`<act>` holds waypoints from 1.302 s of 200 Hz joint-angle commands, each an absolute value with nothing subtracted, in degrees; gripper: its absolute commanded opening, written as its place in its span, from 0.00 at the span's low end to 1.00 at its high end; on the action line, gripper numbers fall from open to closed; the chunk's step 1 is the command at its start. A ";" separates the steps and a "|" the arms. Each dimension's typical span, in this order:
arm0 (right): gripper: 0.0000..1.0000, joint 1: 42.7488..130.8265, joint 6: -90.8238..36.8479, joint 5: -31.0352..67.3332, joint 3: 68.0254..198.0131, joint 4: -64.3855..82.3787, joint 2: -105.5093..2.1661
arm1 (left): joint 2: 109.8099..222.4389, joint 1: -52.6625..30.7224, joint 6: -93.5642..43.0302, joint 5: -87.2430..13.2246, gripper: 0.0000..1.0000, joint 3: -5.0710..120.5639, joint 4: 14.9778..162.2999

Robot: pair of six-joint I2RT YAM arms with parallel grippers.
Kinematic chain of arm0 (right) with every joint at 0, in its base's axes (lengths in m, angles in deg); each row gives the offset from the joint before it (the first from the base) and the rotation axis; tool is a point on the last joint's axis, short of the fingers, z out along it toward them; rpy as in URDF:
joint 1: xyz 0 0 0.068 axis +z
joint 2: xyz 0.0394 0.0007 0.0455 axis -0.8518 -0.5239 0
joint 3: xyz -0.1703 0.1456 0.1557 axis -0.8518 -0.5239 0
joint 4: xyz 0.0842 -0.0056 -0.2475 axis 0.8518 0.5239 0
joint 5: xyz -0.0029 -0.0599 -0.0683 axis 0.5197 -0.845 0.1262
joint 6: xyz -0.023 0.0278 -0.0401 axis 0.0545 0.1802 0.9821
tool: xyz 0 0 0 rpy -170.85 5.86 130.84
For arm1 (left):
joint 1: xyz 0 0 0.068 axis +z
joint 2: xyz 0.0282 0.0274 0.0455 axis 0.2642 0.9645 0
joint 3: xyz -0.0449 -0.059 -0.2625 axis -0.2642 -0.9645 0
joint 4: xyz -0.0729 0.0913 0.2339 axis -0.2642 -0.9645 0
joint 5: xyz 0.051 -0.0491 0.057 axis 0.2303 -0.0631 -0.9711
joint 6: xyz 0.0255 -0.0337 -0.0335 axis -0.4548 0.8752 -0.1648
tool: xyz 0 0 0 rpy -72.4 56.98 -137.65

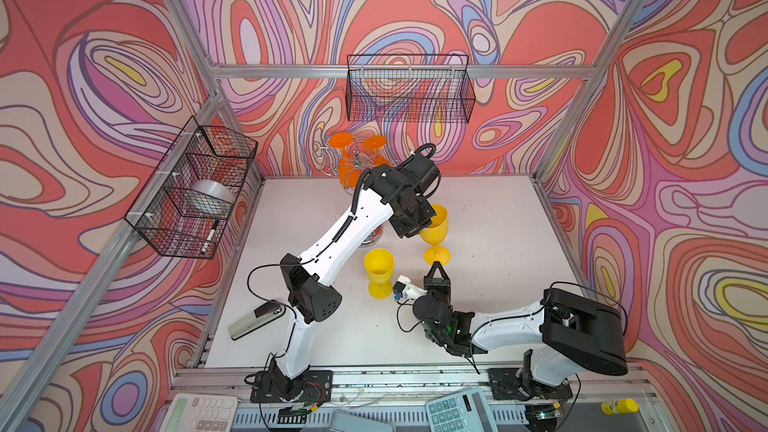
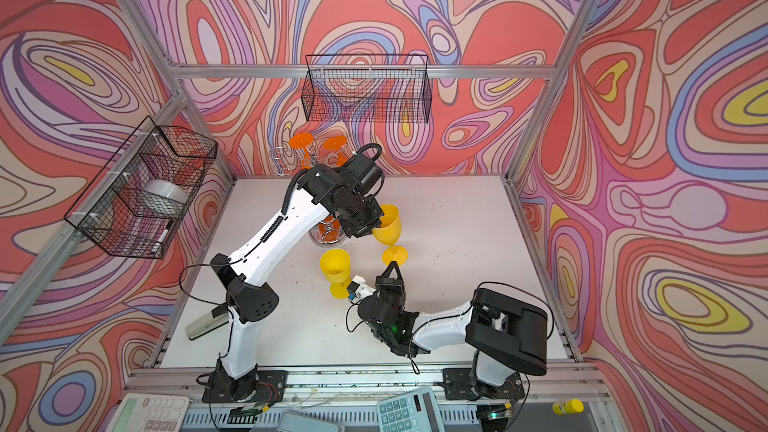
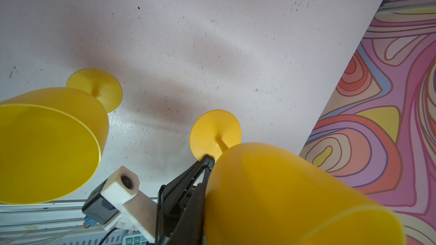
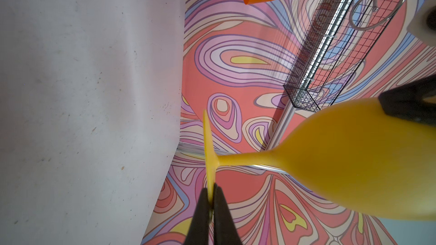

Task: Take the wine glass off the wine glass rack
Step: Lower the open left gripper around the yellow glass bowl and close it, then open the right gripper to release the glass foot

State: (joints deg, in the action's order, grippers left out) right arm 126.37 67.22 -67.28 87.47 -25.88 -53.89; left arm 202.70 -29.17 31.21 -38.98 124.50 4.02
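status: yellow wine glass (image 1: 436, 221) is off the wine glass rack (image 2: 326, 238), held near its base. right gripper (image 4: 210, 192) jaws clenched on its foot edge; left gripper (image 1: 419, 231) at the bowl, grip can't tell. orange glasses (image 1: 348, 172) hang on the rack. likely left: set down, release.

The right side of the worktop (image 1: 507, 243) lies bare and open for a pass. The middle is crowded: an upright yellow wine glass (image 1: 379, 270), a tilted yellow wine glass (image 1: 435, 224), and the left arm (image 1: 345, 226) crossing before the wine glass rack (image 1: 357, 159).
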 commanded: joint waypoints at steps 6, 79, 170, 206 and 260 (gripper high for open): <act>0.00 126.70 63.58 -67.84 88.02 -23.19 -52.69 | 203.16 -29.86 31.08 -39.54 0.17 124.35 2.10; 0.04 126.95 62.16 -68.09 88.63 -20.19 -52.61 | 202.66 -30.20 31.13 -39.61 0.07 124.44 2.85; 0.76 127.05 32.36 -67.40 96.46 21.10 -40.60 | 202.89 -30.74 30.92 -40.57 0.04 124.62 4.78; 0.84 127.13 26.25 -66.27 97.77 27.89 -33.41 | 203.42 -30.88 30.22 -41.57 0.04 124.79 4.97; 0.90 126.83 21.99 -67.31 99.06 29.44 -24.37 | 204.61 -32.17 28.15 -42.81 0.04 125.14 5.34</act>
State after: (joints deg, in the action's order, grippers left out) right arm 126.74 26.98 -66.88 97.09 27.17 -28.14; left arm 203.24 -30.92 29.68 -40.80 124.29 5.18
